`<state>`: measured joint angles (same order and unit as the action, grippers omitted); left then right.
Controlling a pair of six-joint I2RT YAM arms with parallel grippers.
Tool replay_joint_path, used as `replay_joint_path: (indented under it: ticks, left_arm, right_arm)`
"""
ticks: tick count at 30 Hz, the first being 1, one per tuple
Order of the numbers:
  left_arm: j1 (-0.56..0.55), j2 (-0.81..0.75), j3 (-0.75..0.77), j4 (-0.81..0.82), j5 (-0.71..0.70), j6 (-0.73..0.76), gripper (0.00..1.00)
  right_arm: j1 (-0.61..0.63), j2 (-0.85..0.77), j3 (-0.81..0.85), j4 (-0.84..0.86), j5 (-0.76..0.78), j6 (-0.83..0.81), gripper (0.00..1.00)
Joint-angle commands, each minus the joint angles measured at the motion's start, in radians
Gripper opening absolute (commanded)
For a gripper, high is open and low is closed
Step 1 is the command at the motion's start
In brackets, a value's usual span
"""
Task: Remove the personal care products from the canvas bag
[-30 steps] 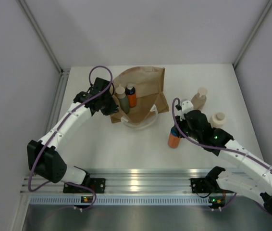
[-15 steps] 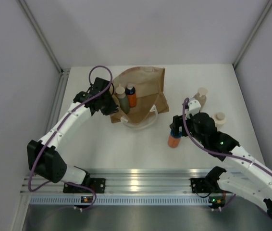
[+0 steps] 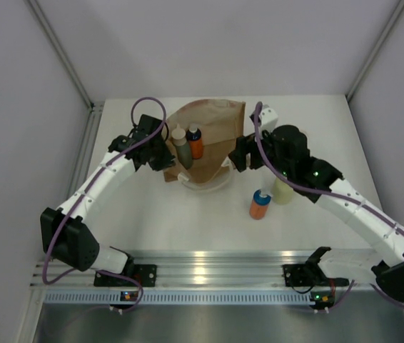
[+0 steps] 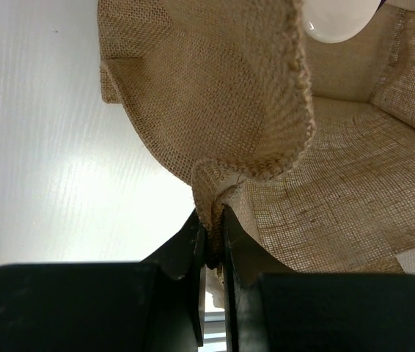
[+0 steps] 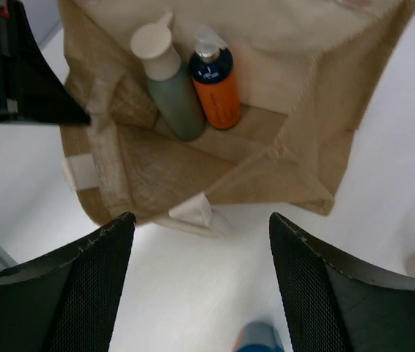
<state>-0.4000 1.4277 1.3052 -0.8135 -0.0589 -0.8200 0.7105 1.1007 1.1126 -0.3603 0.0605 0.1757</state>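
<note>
The canvas bag [image 3: 213, 132] lies at the back centre with its mouth held open. My left gripper [image 3: 162, 156] is shut on the bag's left rim; the wrist view shows its jaws pinching the woven edge [image 4: 212, 235]. Inside the bag stand a grey-green bottle [image 5: 172, 94] with a cream cap and an orange bottle [image 5: 217, 86] with a blue cap. My right gripper [image 3: 239, 153] hangs open and empty over the bag's right side, above bare table [image 5: 200, 242]. An orange bottle [image 3: 260, 204] and a yellow-green bottle [image 3: 283, 190] stand on the table to the right.
The bag's white rope handle [image 3: 209, 184] loops onto the table in front of it. My right arm [image 3: 330, 189] reaches across the table's right half and hides what is under it. White walls close in the table on three sides.
My right gripper let go of the orange bottle, opened, and moved up and left from it to the bag's right side. The left arm kept still, holding the rim.
</note>
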Motion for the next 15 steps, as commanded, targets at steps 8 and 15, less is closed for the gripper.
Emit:
replay_joint_path:
  ticks: [8,15]
  left_arm:
    - [0.033,-0.001,0.002,-0.046,-0.052,-0.013,0.00]
    - [0.033,0.004,0.000,-0.046,-0.039,-0.018,0.00]
  right_arm:
    - [0.026,0.370,0.386,0.057,-0.111,0.053,0.65]
    - [0.030,0.621,0.630,0.021,-0.083,0.058,0.60]
